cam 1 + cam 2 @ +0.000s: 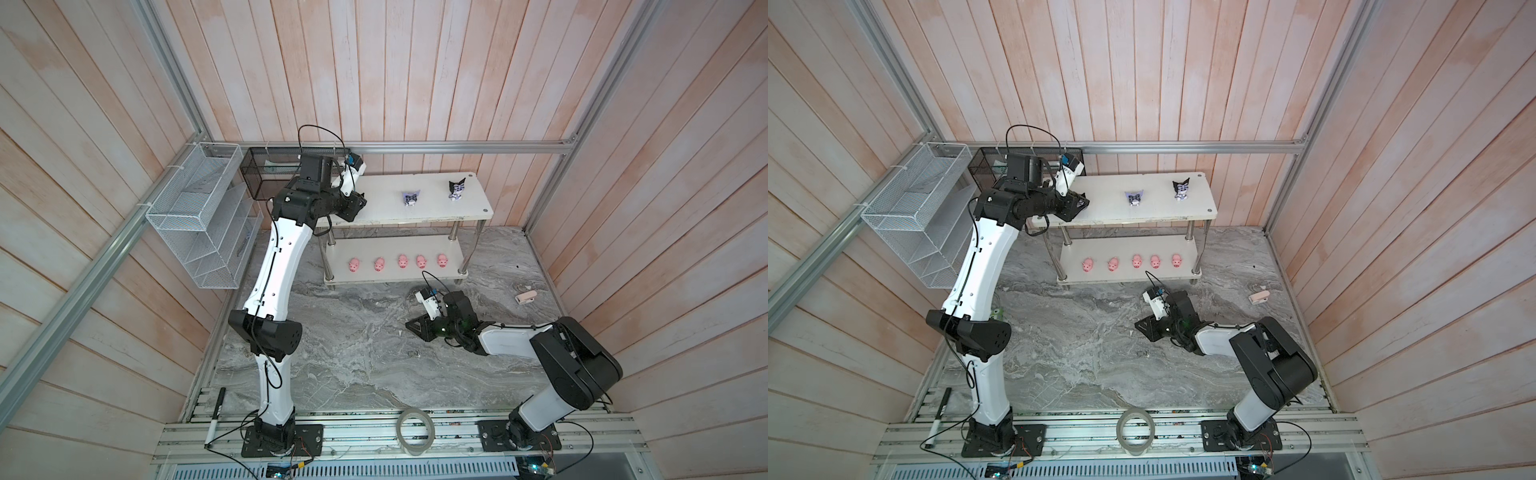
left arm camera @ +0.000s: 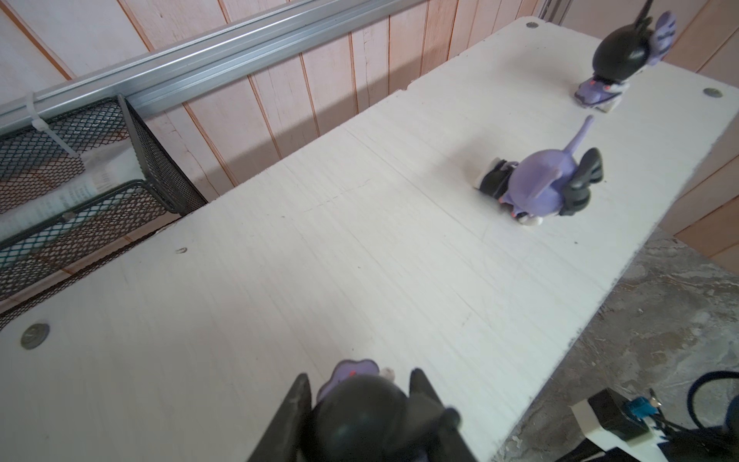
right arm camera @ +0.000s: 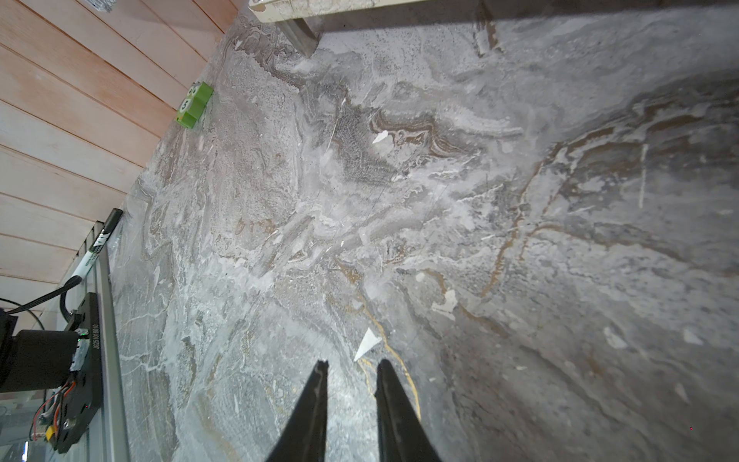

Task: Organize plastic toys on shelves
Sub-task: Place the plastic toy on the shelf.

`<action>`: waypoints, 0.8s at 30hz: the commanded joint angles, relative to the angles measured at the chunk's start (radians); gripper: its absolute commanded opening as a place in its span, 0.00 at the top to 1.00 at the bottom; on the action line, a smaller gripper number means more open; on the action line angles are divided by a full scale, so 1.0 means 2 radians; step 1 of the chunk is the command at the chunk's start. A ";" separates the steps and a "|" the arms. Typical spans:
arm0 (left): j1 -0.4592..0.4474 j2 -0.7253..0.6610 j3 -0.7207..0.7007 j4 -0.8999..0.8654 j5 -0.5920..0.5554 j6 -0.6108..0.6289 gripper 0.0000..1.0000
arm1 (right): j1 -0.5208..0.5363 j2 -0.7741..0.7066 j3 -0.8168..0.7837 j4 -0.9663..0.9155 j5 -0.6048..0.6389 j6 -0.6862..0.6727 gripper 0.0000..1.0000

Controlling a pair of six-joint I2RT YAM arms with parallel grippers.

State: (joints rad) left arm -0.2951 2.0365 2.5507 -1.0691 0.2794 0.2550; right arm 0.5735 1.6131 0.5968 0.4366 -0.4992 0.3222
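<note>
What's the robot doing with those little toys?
It's sorting toys onto shelves. The left gripper is shut on a figurine at one end of the top shelf, where two other figurines stand. Five pigs sit in a row on the bottom shelf. The right gripper is low over the table, open and empty.

Bright, soft, even light from above. Faint shadow under the shelves point(image 1: 436, 208) on the marbled tabletop point(image 1: 353, 353). Bowed toward the edges in both top views. Blurred at close range in the left wrist view, as on the nearest figurine point(image 2: 360, 408).
</note>
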 commanded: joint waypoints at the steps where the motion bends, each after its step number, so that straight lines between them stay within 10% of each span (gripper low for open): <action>1: 0.003 -0.006 0.013 -0.013 -0.008 0.008 0.65 | 0.003 0.011 0.014 -0.005 -0.007 0.004 0.77; 24: 0.004 0.009 0.013 0.004 -0.008 0.005 0.54 | 0.003 0.026 0.017 0.000 -0.013 0.006 0.77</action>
State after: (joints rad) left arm -0.2928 2.0369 2.5526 -1.0702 0.2577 0.2653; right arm 0.5735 1.6516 0.6109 0.4370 -0.5144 0.3267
